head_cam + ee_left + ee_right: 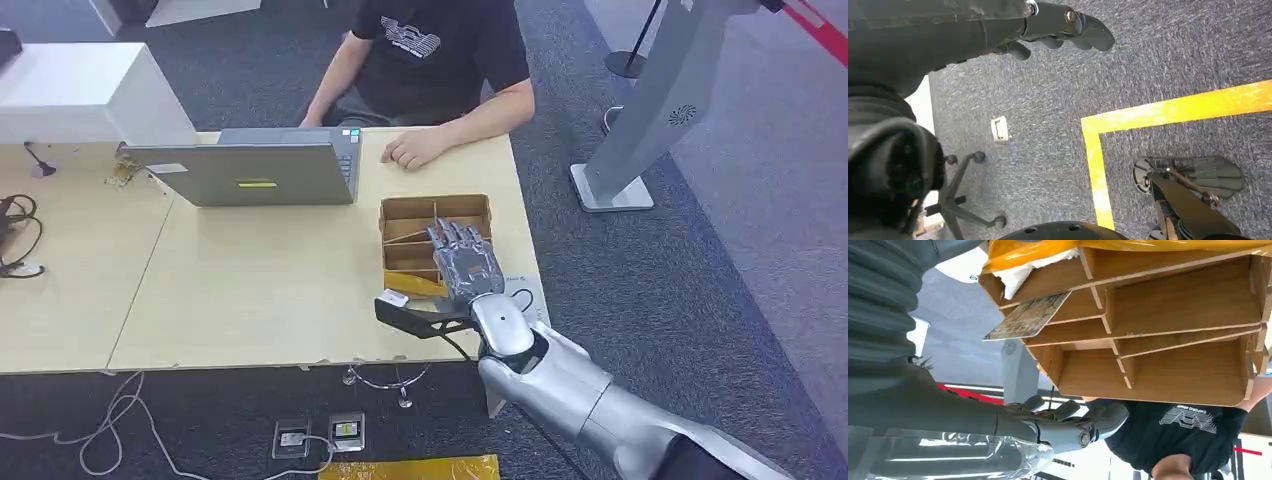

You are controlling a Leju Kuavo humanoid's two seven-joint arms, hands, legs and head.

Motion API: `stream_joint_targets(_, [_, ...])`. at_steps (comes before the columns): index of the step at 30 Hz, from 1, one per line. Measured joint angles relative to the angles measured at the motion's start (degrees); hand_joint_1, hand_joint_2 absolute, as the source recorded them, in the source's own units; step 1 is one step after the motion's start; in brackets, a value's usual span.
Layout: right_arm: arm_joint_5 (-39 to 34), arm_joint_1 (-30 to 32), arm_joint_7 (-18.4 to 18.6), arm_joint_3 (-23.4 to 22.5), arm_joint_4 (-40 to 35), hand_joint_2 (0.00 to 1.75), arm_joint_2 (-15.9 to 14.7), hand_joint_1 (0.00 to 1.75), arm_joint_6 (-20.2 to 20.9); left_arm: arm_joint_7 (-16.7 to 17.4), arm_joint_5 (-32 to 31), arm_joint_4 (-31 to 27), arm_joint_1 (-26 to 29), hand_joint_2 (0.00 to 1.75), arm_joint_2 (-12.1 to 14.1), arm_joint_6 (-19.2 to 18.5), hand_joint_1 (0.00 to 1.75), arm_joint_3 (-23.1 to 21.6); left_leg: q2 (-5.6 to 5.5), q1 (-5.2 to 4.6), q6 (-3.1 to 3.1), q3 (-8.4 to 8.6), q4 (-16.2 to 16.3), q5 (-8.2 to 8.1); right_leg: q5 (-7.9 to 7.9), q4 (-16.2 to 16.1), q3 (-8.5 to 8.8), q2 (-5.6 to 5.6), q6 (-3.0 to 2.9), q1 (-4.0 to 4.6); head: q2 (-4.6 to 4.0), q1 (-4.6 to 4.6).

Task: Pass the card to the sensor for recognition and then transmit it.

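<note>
One card (1029, 316) juts from one wooden box (405, 215); right robot hand (466, 262) above, apparently open, empty.

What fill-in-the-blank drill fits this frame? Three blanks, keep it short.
1. The right robot hand hovers over the brown compartmented ____ organiser box.
2. A patterned card sticks out of one of the box's ____.
3. The person in a black T-shirt sits behind the grey ____.

Missing: wooden; compartments; laptop
</note>
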Motion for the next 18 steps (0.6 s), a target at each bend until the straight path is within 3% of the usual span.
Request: stream_joint_targets(18, [0.44,-0.46,1.18,-0.74,1.90,1.75,0.00,0.00,2.58,1.05,2.10,0.00,0.03,0.00,-0.24,1.07,0.00,0.00,0.00,0.00,0.00,0.00,0.00,0.00,0.00,0.00,0.00,0.00,0.00,0.00,0.00,0.00])
